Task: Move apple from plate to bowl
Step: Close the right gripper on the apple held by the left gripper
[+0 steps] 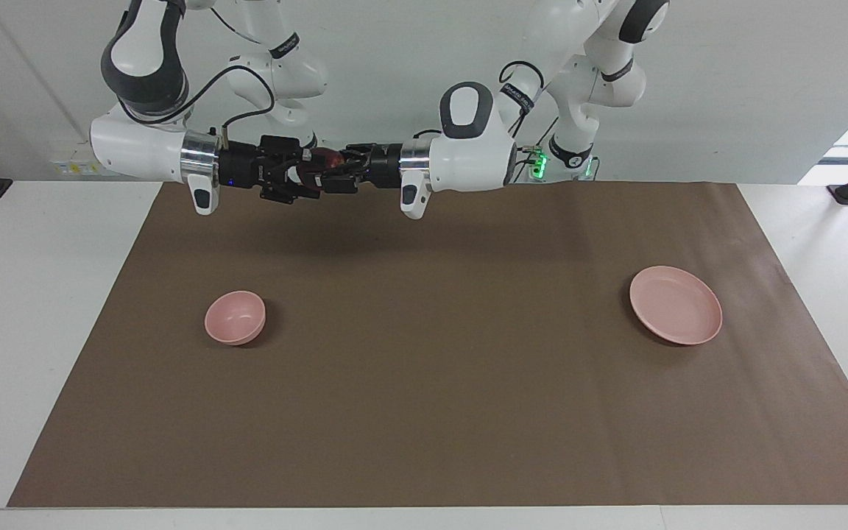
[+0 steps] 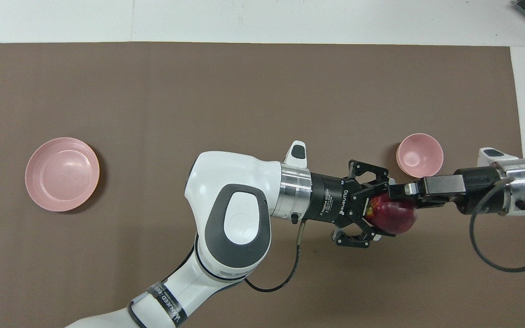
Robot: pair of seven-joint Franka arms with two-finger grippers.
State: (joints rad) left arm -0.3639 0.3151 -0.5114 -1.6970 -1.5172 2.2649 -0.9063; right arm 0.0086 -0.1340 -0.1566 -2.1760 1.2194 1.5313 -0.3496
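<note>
Overhead view shows two arms meeting in the air over the brown paper sheet (image 2: 244,91) that covers the white surface (image 1: 26,294). One small, round, dark red apple (image 2: 392,217) with a yellowish patch sits clenched in the left hand (image 2: 381,216), raised off the paper. The right hand (image 1: 305,179) points straight at it, fingers spread wide on either side of the apple; whether they touch it cannot be told. One small, deep, smooth pale pink bowl (image 2: 419,155) stands on the paper just beside the two hands. One wide, flat, shallow pale pink plate (image 2: 62,174) lies bare, well apart from them, toward the left arm's end.
</note>
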